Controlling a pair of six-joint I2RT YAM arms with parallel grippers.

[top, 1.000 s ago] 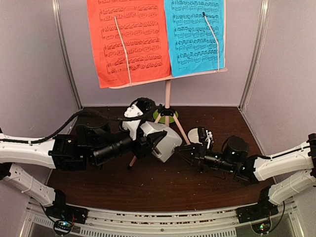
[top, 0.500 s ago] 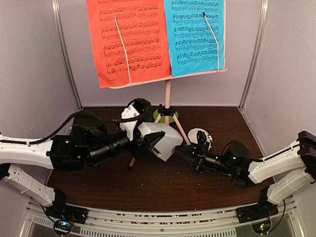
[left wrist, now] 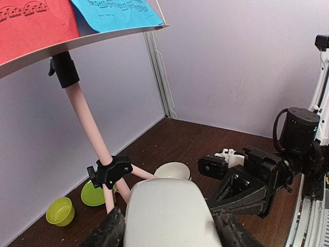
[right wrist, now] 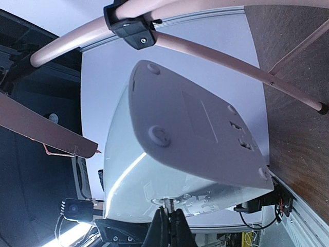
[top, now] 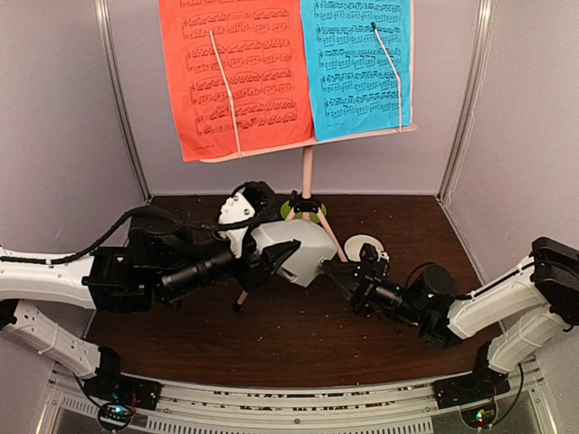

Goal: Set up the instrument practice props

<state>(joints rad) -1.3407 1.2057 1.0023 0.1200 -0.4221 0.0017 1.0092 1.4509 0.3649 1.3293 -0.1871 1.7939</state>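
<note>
Top view: the music stand [top: 308, 172] stands at centre rear of the desk [top: 289, 334], with the red sheet [top: 240, 72] and blue sheet [top: 357, 63] on its shelf at the upper frame edge, each pinned by a retaining wire. The left claw [top: 285, 258] grasps the metronome [top: 312, 246] at frame centre, tilted and off the desk, just in front of the tripod legs. The right claw [top: 333, 269] is clenched, its tips at the metronome's right side. I judge that one arm steadies the body so the other can work on it. A white bowl [top: 364, 244] lies just behind the right claw. Left wrist view: the metronome fills the bottom centre between my two fingers [left wrist: 110, 231], narrow end forward. The green bowl [left wrist: 60, 211] and green plate [left wrist: 92, 193] sit lower left, beyond the stand's legs. Right wrist view: the metronome's underside, with its feet, faces the lens. The clenched tips meet its lower edge at a small protruding part. I cannot tell whether they touch it.
</note>
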